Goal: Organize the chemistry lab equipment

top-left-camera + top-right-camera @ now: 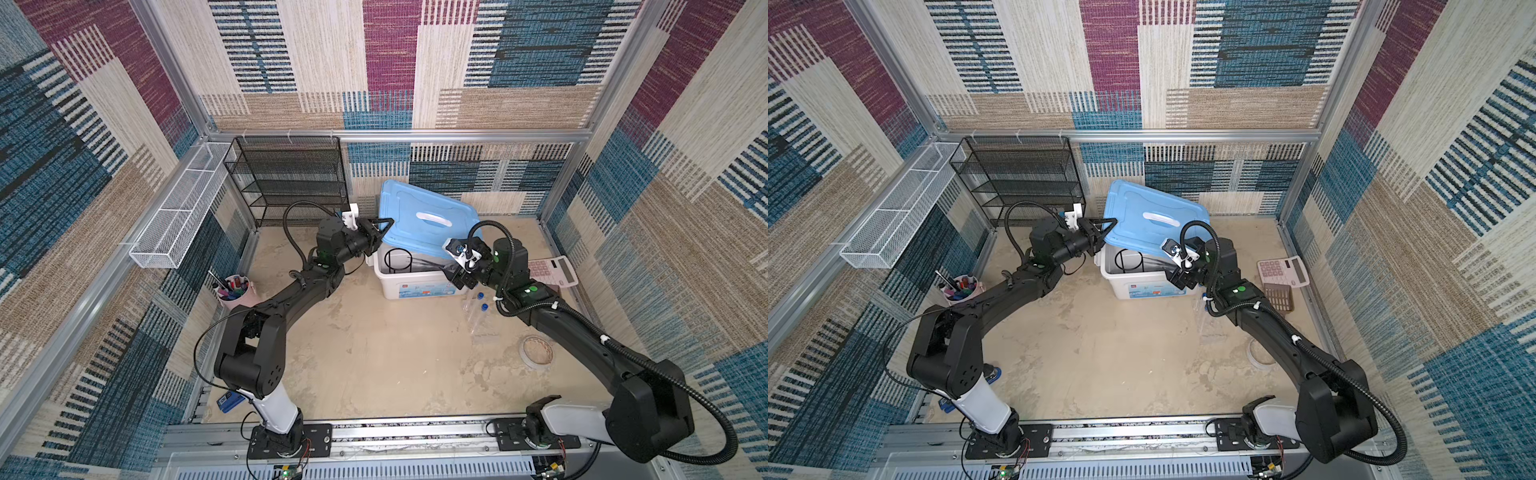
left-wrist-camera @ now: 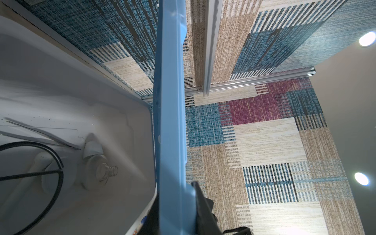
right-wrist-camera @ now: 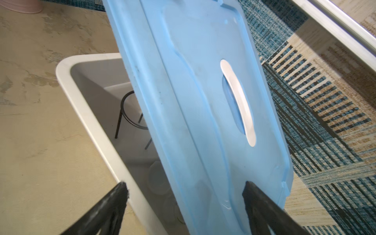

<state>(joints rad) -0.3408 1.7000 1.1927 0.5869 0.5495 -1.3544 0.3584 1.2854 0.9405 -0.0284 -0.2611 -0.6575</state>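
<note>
Test tubes (image 1: pixel 478 309), blue-capped, lie toward the table's (image 1: pixel 374 353) right edge, just beside the white bin (image 1: pixel 399 291): likely light, brittle, inclined to roll, best pinched mid-length. The left gripper (image 1: pixel 380 231), arm reaching rearward, clamps the tilted blue lid (image 1: pixel 419 208); the right gripper (image 1: pixel 457 280) hovers open-jawed and empty at the lid's corner.

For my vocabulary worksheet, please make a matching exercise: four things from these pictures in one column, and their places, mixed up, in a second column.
Things
1 blue lid
2 black ring tripod
3 blue-capped test tubes
4 calculator

Places
A inside the white bin
B at the right edge of the table
C in the left tool, tilted above the bin
D lying just in front of the bin's right end

Pairs: 1-C, 2-A, 3-D, 4-B
</note>
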